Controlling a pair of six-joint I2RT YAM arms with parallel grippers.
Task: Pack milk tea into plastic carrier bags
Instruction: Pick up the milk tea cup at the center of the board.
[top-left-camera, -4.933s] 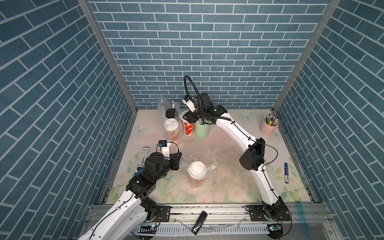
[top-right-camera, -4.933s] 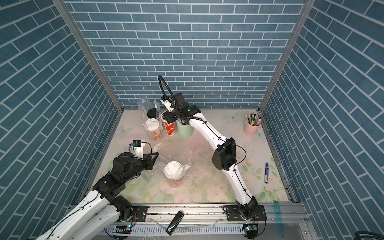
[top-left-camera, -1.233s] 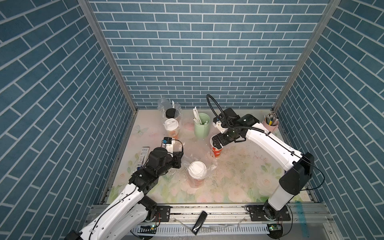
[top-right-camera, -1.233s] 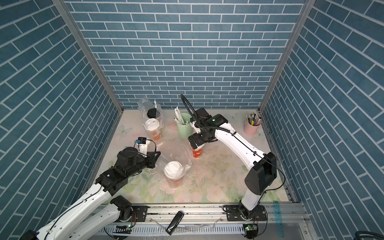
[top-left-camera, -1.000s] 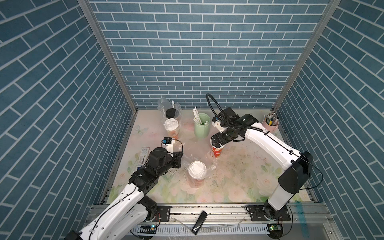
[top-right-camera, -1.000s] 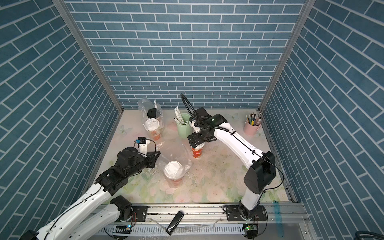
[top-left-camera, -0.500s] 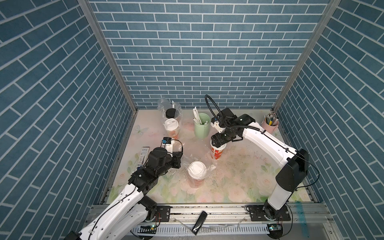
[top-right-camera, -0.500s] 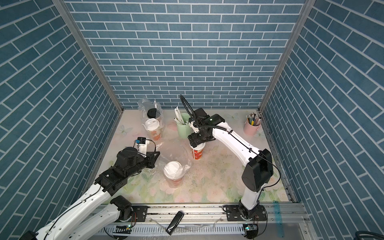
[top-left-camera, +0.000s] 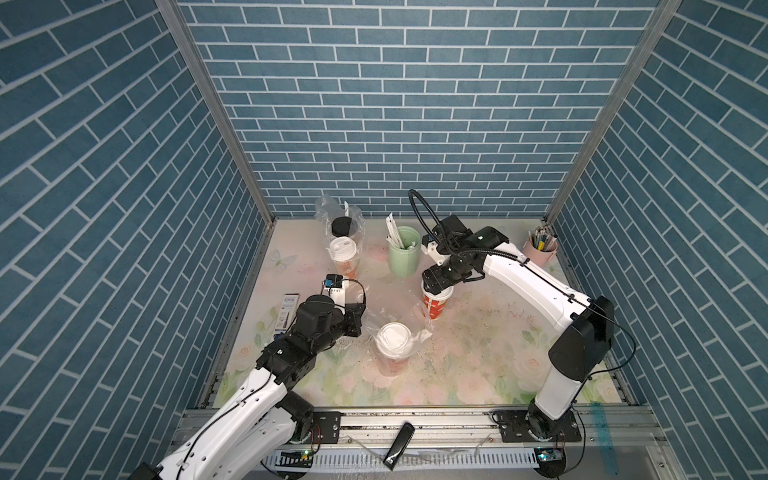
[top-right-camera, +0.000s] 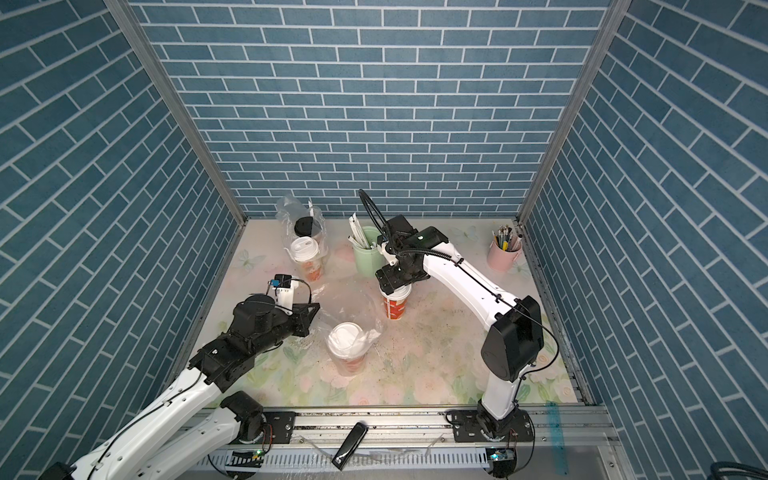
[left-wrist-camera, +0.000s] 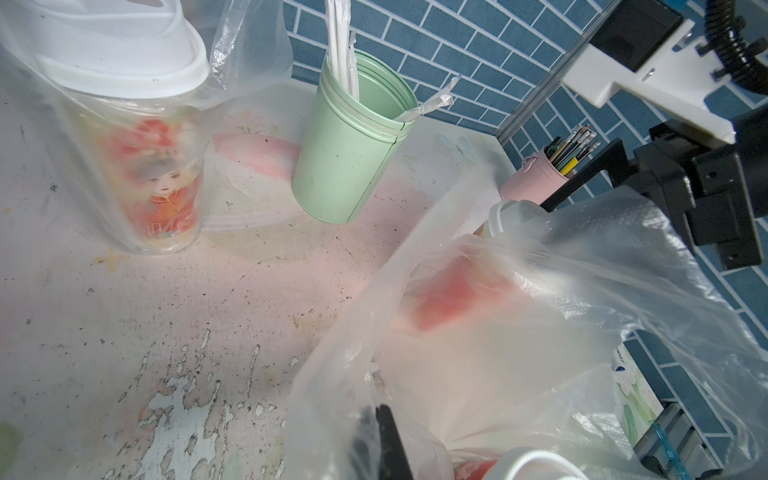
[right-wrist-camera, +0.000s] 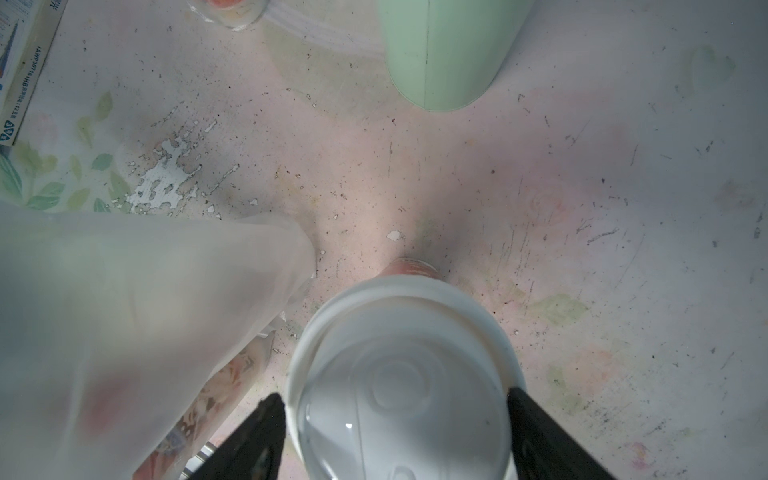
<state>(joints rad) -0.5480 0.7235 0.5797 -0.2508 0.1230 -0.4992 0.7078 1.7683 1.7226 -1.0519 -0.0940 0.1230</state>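
the right pincer (right-wrist-camera: 397, 419) clasps the lid of the red cup (top-left-camera: 435, 305); the left pincer (left-wrist-camera: 381, 419), closed, pinches the carrier bag (left-wrist-camera: 540, 299). lift over the film edge, then lower upright beside the bagged cup (top-left-camera: 392, 337).

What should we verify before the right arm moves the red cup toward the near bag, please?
1. Right gripper grips red cup: ok, closed against both sides of its top.
2. Left gripper pinches near bag: ok, shut on the film.
3. Bag mouth open toward the red cup: cannot tell, film hangs crumpled.
4. Room beside the bagged cup: ok.
5. Green holder apart from the red cup: ok.
6. Far bag full: ok, black-lidded cup and white-lidded cup inside.
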